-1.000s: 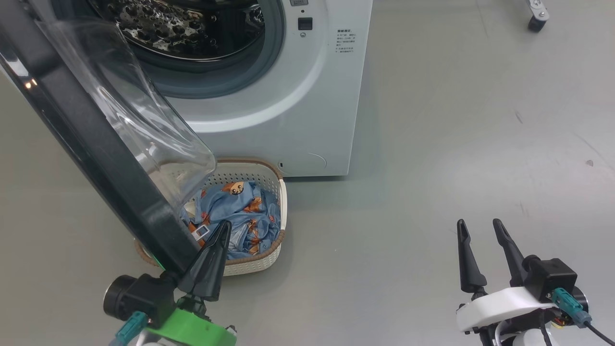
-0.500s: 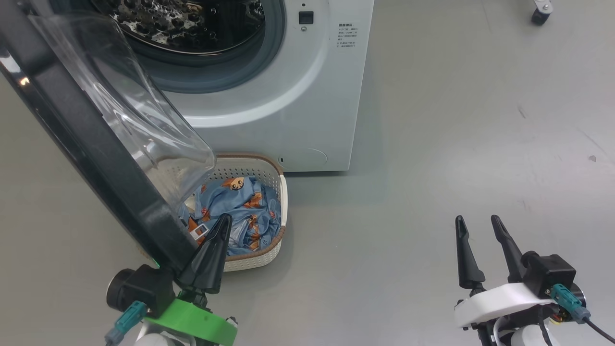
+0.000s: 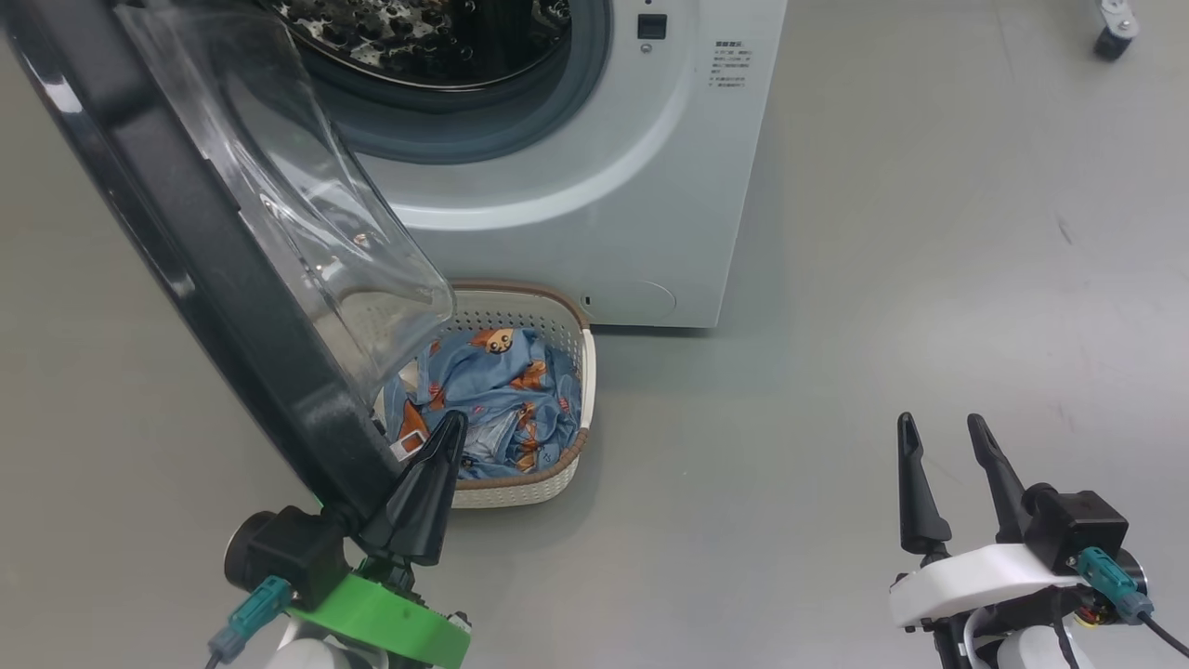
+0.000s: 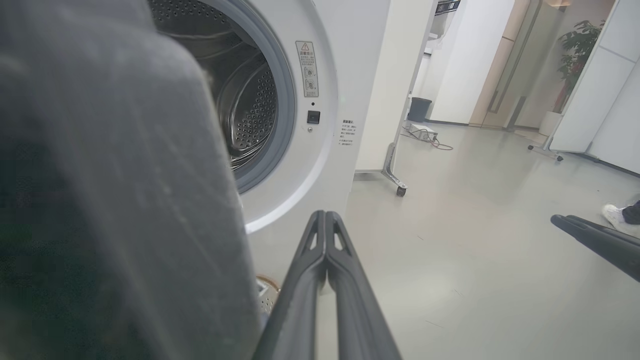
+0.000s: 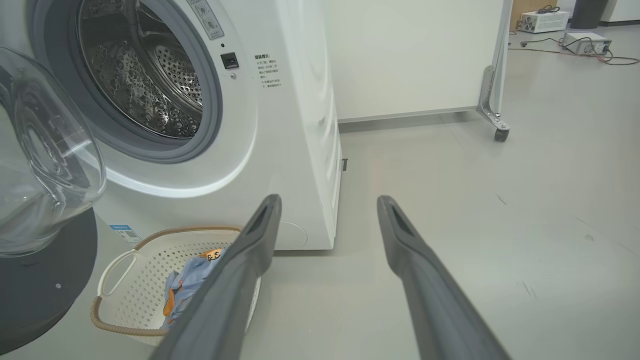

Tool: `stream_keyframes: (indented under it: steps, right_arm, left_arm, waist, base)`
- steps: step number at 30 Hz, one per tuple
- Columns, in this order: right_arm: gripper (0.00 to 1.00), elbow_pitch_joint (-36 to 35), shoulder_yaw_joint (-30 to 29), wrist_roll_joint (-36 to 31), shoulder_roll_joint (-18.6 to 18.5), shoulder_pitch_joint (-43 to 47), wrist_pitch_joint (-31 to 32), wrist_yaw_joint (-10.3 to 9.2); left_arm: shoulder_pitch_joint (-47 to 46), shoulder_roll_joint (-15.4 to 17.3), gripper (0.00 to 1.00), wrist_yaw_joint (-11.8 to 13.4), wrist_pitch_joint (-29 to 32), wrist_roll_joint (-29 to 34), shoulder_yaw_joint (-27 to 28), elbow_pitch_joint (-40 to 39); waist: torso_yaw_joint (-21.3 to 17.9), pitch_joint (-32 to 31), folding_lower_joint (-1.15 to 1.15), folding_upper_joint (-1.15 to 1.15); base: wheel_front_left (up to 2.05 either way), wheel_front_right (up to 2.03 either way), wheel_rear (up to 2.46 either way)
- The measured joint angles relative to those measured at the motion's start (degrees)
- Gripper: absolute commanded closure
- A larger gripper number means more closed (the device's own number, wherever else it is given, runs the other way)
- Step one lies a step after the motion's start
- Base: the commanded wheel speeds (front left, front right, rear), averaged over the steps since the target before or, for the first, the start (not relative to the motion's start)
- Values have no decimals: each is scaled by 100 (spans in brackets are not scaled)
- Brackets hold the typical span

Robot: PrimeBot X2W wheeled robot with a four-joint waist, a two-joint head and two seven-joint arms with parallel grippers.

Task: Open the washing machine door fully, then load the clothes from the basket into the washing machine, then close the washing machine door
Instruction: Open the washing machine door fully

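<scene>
The washing machine stands at the top of the head view, its steel drum exposed. The washing machine door hangs open toward me, black rim on the left and clear glass bowl bulging right. Under it, the basket holds the clothes, blue with orange figures. My left gripper is shut on nothing, fingers lying along the door rim's lower end, over the basket's near side. Far right, my right gripper is open and empty above bare floor. The right wrist view shows the basket and clothes past the left finger.
A white wheeled partition stands behind the machine, with a caster on the floor. Boxes and cables lie further back. A person's shoe shows at the right edge. Grey floor spreads right of the machine.
The head camera has shifted, so machine, door and basket sit further right in the picture. My left gripper stays shut by the door rim; my right gripper stays open.
</scene>
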Motion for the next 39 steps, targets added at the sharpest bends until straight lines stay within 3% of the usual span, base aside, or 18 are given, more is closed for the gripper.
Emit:
stream_keyframes:
  steps: [25, 39]
  right_arm:
    - [0, 143, -165, -30, 49, -23, 0, 93]
    - [0, 189, -208, -65, 49, -18, 0, 151]
  left_arm:
    - [90, -178, 100, 26, 0, 190, 131, 29]
    - [180, -200, 100, 337, 1, 166, 730, 297]
  waist:
    - [857, -45, 0, 0]
    - [1409, -146, 0, 0]
  base:
    - [0, 0, 0]
    - [0, 0, 0]
